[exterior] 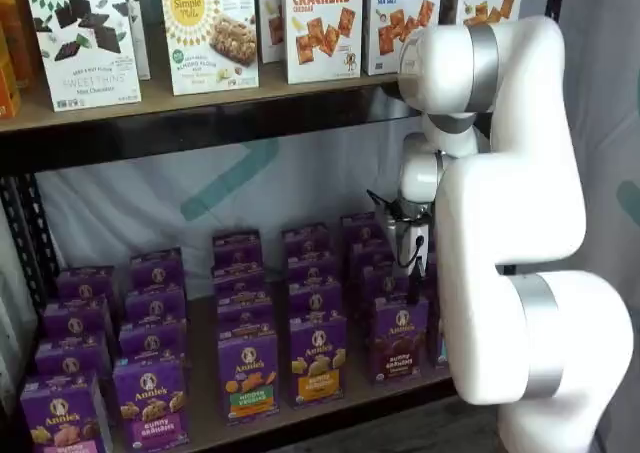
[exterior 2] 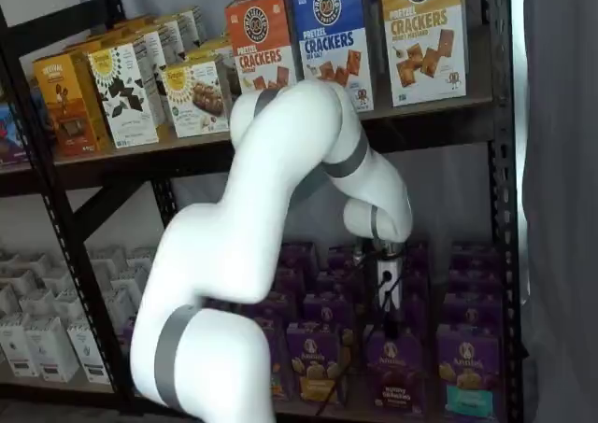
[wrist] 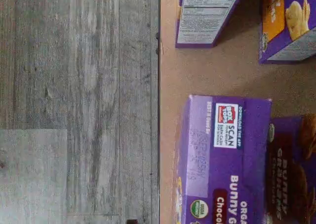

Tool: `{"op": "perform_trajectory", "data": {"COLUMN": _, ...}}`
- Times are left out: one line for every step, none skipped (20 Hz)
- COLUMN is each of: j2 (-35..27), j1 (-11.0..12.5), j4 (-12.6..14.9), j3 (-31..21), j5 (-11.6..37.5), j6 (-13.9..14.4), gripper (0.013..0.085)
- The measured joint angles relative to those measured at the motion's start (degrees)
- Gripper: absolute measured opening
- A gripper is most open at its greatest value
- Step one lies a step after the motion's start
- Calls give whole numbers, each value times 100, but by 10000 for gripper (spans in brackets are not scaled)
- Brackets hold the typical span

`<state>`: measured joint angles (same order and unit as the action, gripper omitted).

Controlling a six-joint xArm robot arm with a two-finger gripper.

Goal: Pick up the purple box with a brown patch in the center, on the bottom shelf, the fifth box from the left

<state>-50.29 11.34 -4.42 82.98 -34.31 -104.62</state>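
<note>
Wrist view's got three purple boxes (wrist: 224, 155) on the tan shelf board (wrist: 207, 70). A shelf view shows three cracker boxes (exterior 2: 332, 35) up top.

in view: gripper (exterior: 408, 258) fingers below the arm | cut off: purple box (wrist: 291, 169) at wrist view's edge

A black metal rack (exterior 2: 505, 124) with tan boards stands before a pale backdrop (exterior: 250, 188) (a teal mark crosses it). Grey wood-grain plank floor (wrist: 79, 85) lies below, and a grey curtain (exterior 2: 561, 199) hangs beside the rack. Light is soft and even.
</note>
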Motion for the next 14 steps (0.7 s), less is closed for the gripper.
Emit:
{"op": "perform_trajectory", "data": {"j2": 23, "j1": 5, "j4": -25, "j3": -28, "j5": -27, "j6": -29, "gripper": 850}}
{"op": "perform_trajectory", "data": {"j2": 97, "j1": 22, "j4": -62, "j3": -133, "j5": -47, "j6": -75, "gripper": 850}}
{"op": "perform_trajectory", "data": {"j2": 161, "j1": 33, "j4": -74, "j3": -230, "j5": -37, "j6": -96, "gripper": 850}}
{"op": "perform_trajectory", "data": {"j2": 210, "j1": 39, "j4": -77, "j3": -316, "j5": -13, "j6": -107, "gripper": 850}}
{"op": "perform_trajectory", "data": {"j2": 259, "j1": 45, "j4": -79, "j3": -401, "j5": 14, "j6": -117, "gripper": 850}}
{"op": "perform_trajectory", "data": {"j2": 295, "j1": 51, "j4": -81, "j3": -467, "j5": 38, "j6": -126, "gripper": 850}}
{"op": "perform_trajectory", "data": {"j2": 327, "j1": 55, "j4": -84, "j3": -529, "j5": 61, "j6": -136, "gripper": 850}}
{"op": "perform_trajectory", "data": {"j2": 347, "j1": 57, "j4": -93, "j3": -574, "j5": 80, "j6": -148, "gripper": 850}}
{"op": "perform_trajectory", "data": {"j2": 366, "j1": 61, "j4": -114, "j3": -619, "j5": 102, "j6": -170, "gripper": 850}}
{"op": "perform_trajectory", "data": {"j2": 376, "j1": 63, "j4": -145, "j3": -648, "j5": 117, "j6": -201, "gripper": 850}}
{"op": "perform_trajectory", "data": {"j2": 377, "j1": 65, "j4": -185, "j3": -654, "j5": 112, "j6": -238, "gripper": 850}}
{"op": "perform_trajectory", "data": {"j2": 369, "j1": 66, "j4": -227, "j3": -647, "j5": 96, "j6": -275, "gripper": 850}}
{"op": "perform_trajectory", "data": {"j2": 344, "j1": 66, "j4": -272, "j3": -617, "j5": 70, "j6": -311, "gripper": 850}}
{"op": "perform_trajectory", "data": {"j2": 316, "j1": 62, "j4": -289, "j3": -584, "j5": 53, "j6": -322, "gripper": 850}}
